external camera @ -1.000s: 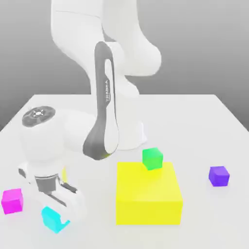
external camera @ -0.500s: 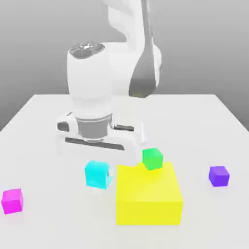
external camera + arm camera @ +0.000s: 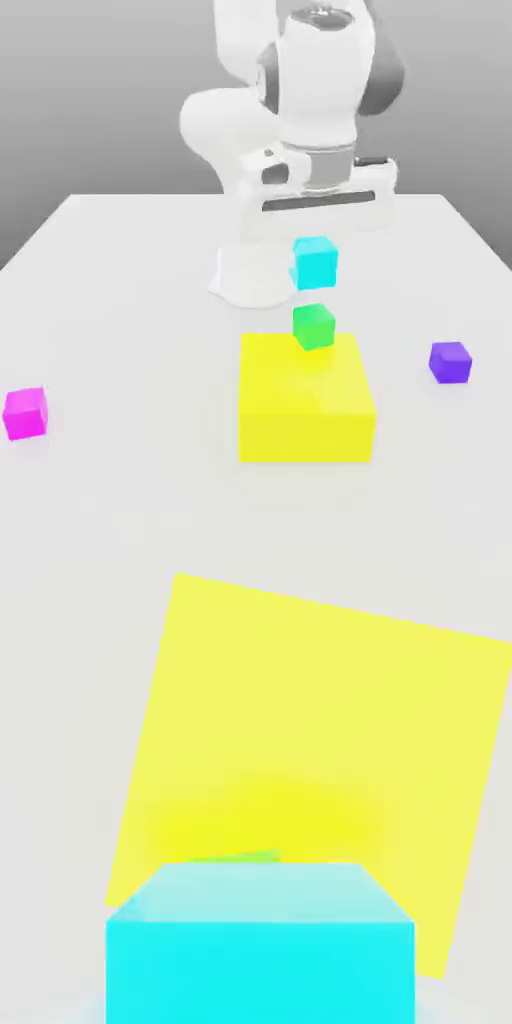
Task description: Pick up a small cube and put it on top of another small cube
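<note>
The cyan cube (image 3: pixel 316 264) hangs in the air under the white hand, with my gripper (image 3: pixel 315 248) shut on it. It is a short gap above the small green cube (image 3: pixel 313 326), almost straight over it. The green cube rests near the far edge of the big yellow block (image 3: pixel 305 400). In the hand view the cyan cube (image 3: pixel 260 942) sits close to the camera over the yellow block (image 3: pixel 320 712), and just a thin green sliver (image 3: pixel 240 858) of the green cube peeks past its edge.
A magenta cube (image 3: pixel 24 412) lies on the white table (image 3: pixel 120 300) at the exterior view's left. A purple cube (image 3: pixel 450 361) lies at the exterior view's right of the yellow block. The arm's white base (image 3: pixel 250 275) stands behind the block.
The gripper lifted the cyan cube off the table at the exterior view's lower left and carried it up and to the right, to a spot above the green cube.
</note>
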